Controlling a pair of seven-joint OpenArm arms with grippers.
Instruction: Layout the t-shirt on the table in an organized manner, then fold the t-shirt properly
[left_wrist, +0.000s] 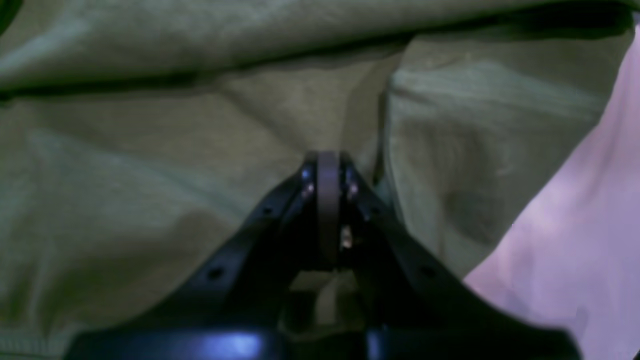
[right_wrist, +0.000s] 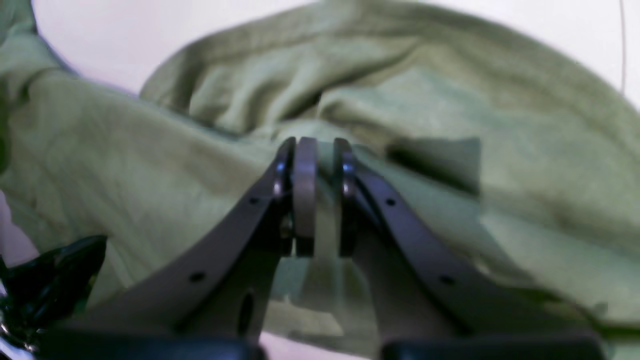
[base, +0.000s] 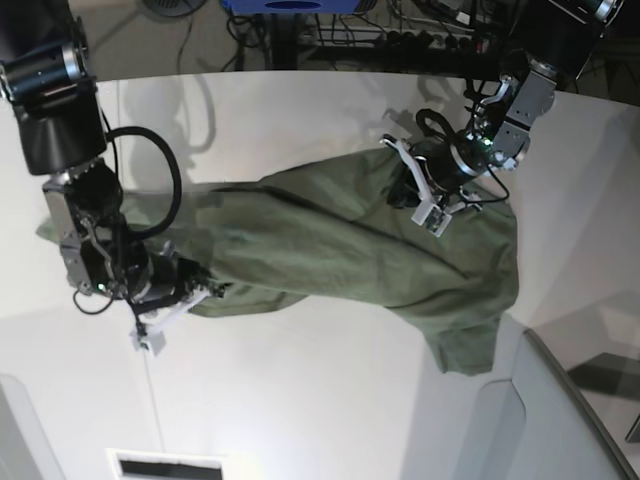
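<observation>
While spread between both arms for flattening: t-shirt (base: 350, 245), olive, rumpled on tabletop (base: 300, 400). Left end effector (left_wrist: 327, 170) clamped on cloth; right end effector (right_wrist: 320, 150) pinching a fold

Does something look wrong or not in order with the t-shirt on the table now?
Yes. The t-shirt is not flat: it lies bunched with deep folds between the two pincers, and one end trails towards the table edge.

One olive-green t-shirt (base: 350, 245) lies on one white table (base: 300, 400). Two black grippers are present, the left gripper (base: 432, 200) and the right gripper (base: 185, 295). One grey angled panel (base: 560, 420) sits beside the table.
</observation>
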